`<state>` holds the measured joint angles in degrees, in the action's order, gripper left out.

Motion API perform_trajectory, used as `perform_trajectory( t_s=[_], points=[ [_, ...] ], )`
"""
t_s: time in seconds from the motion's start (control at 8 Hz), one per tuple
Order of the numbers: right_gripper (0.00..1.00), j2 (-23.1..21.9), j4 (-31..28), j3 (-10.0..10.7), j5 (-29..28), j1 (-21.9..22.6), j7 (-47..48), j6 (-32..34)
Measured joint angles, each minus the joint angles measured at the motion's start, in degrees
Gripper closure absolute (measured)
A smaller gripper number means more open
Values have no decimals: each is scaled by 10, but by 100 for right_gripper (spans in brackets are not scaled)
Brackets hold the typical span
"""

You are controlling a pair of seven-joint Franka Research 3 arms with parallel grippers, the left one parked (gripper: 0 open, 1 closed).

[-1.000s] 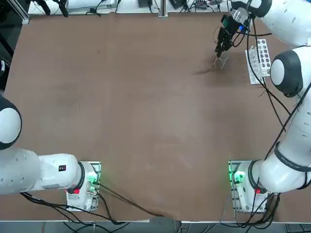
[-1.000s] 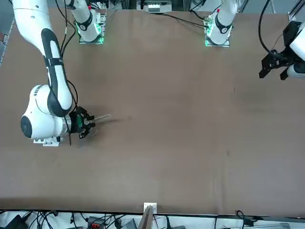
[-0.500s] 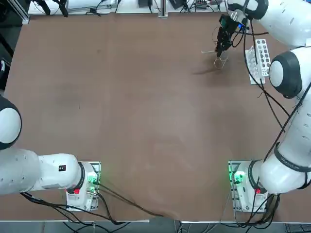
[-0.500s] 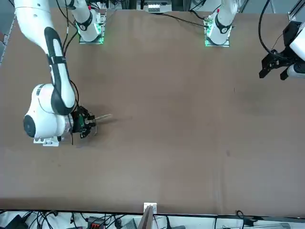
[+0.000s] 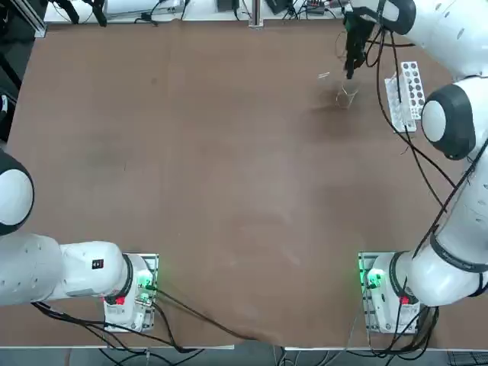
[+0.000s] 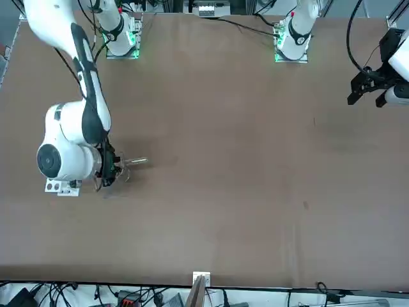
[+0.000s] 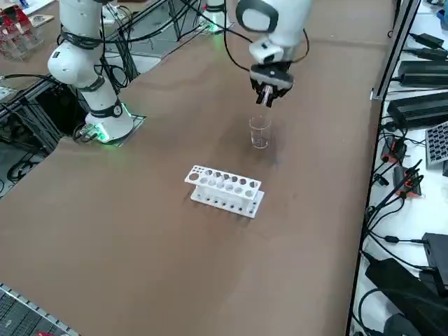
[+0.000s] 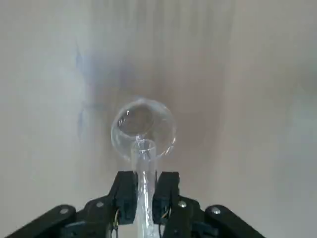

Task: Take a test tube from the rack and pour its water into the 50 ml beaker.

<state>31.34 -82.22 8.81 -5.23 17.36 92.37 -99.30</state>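
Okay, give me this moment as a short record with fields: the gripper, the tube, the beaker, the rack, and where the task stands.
right gripper: above the beaker, shut on the thin clear test tube
test tube: mouth directly over the beaker's rim in the wrist view
tiny transparent glass beaker: upright on the brown table, apart from the rack
small white plastic rack: on the table, nearer the side camera than the beaker
water: cannot be made out
stage: tube out of the rack, held at the beaker for pouring

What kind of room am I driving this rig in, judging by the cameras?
Most likely a robotics lab bench set up for a chemistry-style task. On the brown table stand a white rack and the 50 ml beaker, over which the right gripper holds a test tube; cables and power supplies line the edge.
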Motion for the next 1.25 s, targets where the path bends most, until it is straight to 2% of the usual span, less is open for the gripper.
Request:
perform_trajectory(
  t_s=[0.38,0.62,0.88,1.25],
  points=[
    [79,-25,39,-1,181,18,53,126],
    [79,-21,40,-1,309,30,95,171],
    [79,-11,39,1,410,29,134,203],
    [79,17,33,5,527,13,200,206]
  ],
)
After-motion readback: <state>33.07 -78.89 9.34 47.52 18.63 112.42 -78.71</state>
